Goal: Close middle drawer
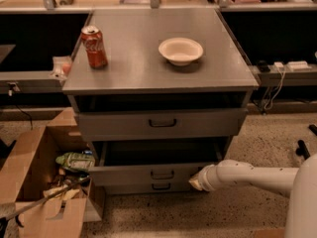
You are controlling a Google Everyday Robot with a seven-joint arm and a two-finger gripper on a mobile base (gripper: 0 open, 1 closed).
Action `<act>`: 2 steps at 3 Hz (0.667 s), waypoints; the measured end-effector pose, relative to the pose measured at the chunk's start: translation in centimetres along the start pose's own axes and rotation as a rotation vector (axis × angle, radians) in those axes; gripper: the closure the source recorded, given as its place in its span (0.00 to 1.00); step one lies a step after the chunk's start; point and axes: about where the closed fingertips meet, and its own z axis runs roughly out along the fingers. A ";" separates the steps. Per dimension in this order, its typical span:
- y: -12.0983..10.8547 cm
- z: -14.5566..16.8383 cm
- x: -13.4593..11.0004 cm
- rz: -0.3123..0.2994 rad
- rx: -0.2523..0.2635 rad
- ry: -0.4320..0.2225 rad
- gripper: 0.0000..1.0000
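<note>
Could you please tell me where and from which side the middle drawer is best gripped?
By its small dark bar handle, centred on its low front, approached straight from the front: the middle drawer juts out toward the camera. The gripper sits by the front's right end.
</note>
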 end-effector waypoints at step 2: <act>-0.7 0.8 -1.0 -0.013 -0.004 -0.011 1.00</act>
